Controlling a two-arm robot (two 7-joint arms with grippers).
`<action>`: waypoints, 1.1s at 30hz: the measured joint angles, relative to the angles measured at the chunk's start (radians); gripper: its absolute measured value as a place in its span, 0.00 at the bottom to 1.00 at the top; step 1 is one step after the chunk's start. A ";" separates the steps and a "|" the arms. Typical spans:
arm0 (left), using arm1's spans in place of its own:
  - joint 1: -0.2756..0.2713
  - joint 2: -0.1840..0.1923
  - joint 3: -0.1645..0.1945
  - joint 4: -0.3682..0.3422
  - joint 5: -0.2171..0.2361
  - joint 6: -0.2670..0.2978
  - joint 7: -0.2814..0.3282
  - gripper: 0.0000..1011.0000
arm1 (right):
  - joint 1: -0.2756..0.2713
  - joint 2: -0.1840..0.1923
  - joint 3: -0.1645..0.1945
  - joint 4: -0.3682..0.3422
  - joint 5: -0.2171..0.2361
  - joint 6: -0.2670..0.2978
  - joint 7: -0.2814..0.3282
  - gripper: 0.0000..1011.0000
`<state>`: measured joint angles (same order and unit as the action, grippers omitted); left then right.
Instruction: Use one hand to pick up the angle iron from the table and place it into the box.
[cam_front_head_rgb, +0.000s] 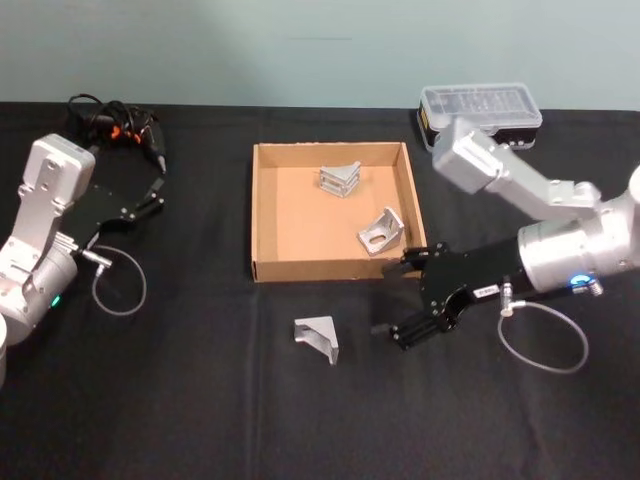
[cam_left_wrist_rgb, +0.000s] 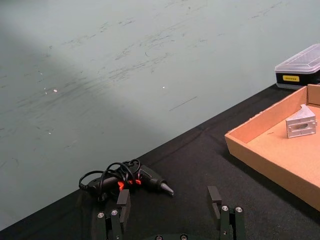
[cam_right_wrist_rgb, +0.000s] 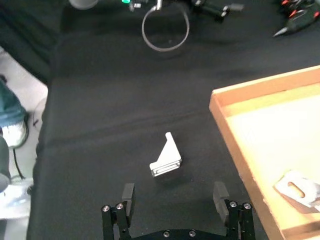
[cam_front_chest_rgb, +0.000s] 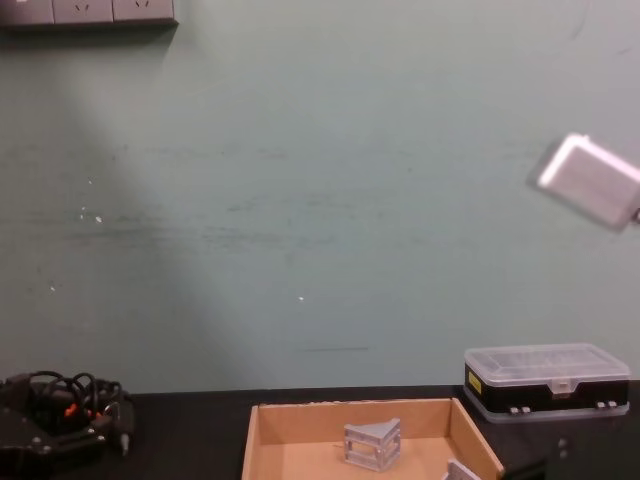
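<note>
Black table (cam_front_head_rgb: 200, 420) against a pale green wall (cam_front_chest_rgb: 300, 200): the tan box (cam_front_head_rgb: 262, 215) sat at ctr of the head view, open on top. One angle iron (cam_front_head_rgb: 317, 339) lay on the table at lower ctr, just below the box's near wall and apart from it.

The right gripper (cam_front_head_rgb: 390, 300) reached in from the right edge. It was to the right of that iron and near the box's lower-right corner, fingers spread wide and holding nothing. The wrist cam on that arm showed the iron lying ahead of the two fingertips (cam_right_wrist_rgb: 128, 192), btwn their lines and untouched, w/ the box's corner alongside.

Two more pieces were inside the box: a second iron (cam_front_head_rgb: 341, 179) toward the upper wall and a third iron (cam_front_head_rgb: 381, 231) close to the right wall. The two did not touch each other.

The left gripper (cam_front_head_rgb: 152, 197) hung at mid-left of the head view, well apart from the box, fingers also wide and empty. Above it, at upper left, lay a black tool (cam_front_head_rgb: 115, 125) w/ tangled cord and orange marks. A black case (cam_front_head_rgb: 480, 110) w/ clear lid stood at upper right, beyond the box's far-right corner. The chest cam caught the box's walls, the second iron & the case low in frame.
</note>
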<state>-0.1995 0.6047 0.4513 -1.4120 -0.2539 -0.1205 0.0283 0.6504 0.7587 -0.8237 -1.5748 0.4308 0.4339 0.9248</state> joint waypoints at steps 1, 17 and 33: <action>0.000 0.000 0.000 0.000 0.000 0.000 0.000 0.99 | 0.008 -0.006 -0.017 0.011 -0.012 -0.007 0.005 0.99; 0.000 0.000 0.000 0.000 0.000 0.000 0.000 0.99 | 0.067 -0.095 -0.122 0.112 -0.114 -0.074 0.027 0.99; 0.000 0.000 0.000 0.000 0.000 0.000 0.000 0.99 | 0.102 -0.168 -0.164 0.181 -0.156 -0.112 0.061 0.99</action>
<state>-0.1995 0.6047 0.4514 -1.4120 -0.2539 -0.1206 0.0283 0.7523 0.5903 -0.9878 -1.3933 0.2749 0.3214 0.9854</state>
